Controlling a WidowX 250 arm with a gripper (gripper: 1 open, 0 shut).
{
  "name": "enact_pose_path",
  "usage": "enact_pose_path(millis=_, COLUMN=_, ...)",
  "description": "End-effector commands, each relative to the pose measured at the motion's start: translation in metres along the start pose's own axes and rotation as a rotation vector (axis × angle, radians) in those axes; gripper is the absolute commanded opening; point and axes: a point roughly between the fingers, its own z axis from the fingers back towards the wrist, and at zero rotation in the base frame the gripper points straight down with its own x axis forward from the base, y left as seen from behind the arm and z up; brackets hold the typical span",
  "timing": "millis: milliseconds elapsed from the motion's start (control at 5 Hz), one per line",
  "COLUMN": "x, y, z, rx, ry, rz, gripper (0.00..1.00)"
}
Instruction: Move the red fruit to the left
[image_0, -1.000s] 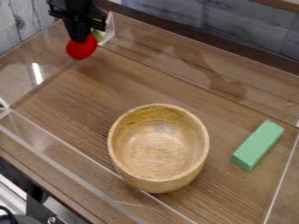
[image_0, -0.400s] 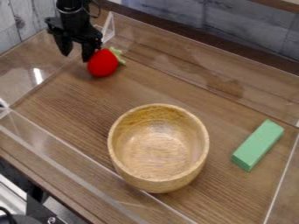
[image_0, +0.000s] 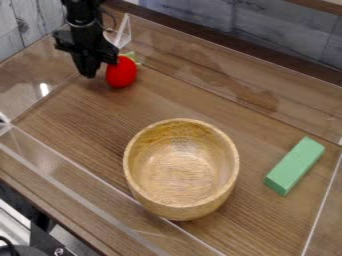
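The red fruit (image_0: 122, 71) lies on the wooden table near the back left, its green leafy top pointing towards the back. My black gripper (image_0: 88, 68) points down right beside the fruit's left side, low over the table. Its fingers are pressed together and hold nothing. The fruit sits outside the fingers; I cannot tell if it touches them.
A large wooden bowl (image_0: 138, 150) stands in the middle front of the table. A light green rectangular block (image_0: 295, 165) lies at the right. Clear plastic walls (image_0: 27, 75) border the table on the left, front and right.
A second ago the gripper held the red fruit higher up. The fruit now lies on the table to the gripper's right, and the gripper has come down and shut empty.
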Motion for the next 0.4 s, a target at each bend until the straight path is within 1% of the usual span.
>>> enact_pose_path(millis=0, x=0.0184, y=-0.0044, z=0.0068, rx=0.015, ry=-0.051, rz=0.031, gripper=1.00)
enact_pose_path(millis=200, x=0.0262, y=-0.0002, z=0.0045, rx=0.005, ry=-0.049, rz=0.027, gripper=1.00)
